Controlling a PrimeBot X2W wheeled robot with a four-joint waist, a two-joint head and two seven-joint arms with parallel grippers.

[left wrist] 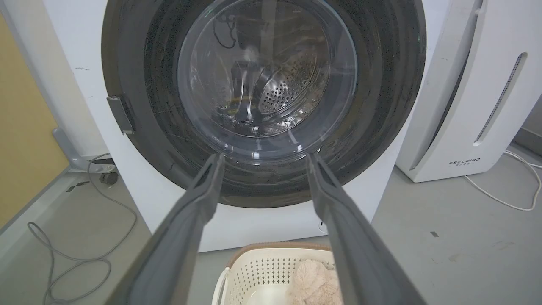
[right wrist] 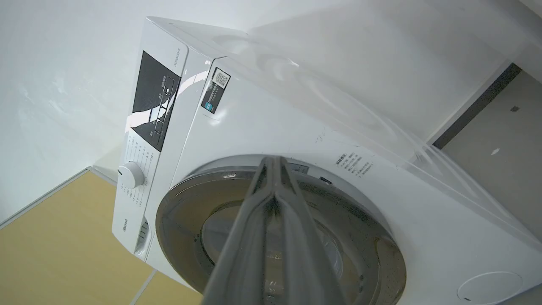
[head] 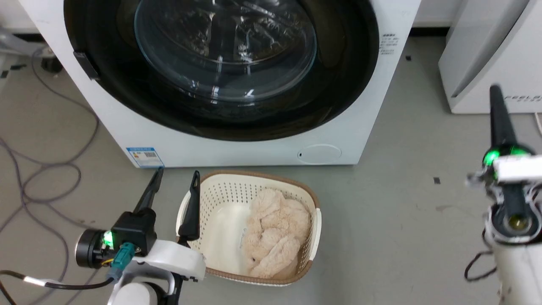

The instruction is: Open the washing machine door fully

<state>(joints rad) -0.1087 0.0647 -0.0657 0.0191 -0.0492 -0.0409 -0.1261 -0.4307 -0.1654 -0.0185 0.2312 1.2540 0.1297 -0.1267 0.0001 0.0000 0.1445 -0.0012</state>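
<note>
Zero progress | washing machine door (head: 224, 63) flush shut in the machine front, straight ahead | left hand (head: 178, 171) spread, empty, low, apart from door | right hand (head: 495, 91) pressed together, empty, off aside | remaining: grip edge, whole swing open

glossy black door (head: 127, 97), clear glass window (head: 224, 46)

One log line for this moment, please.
washing machine door: looks closed | left gripper: open, off door | right gripper: shut, off door
</note>
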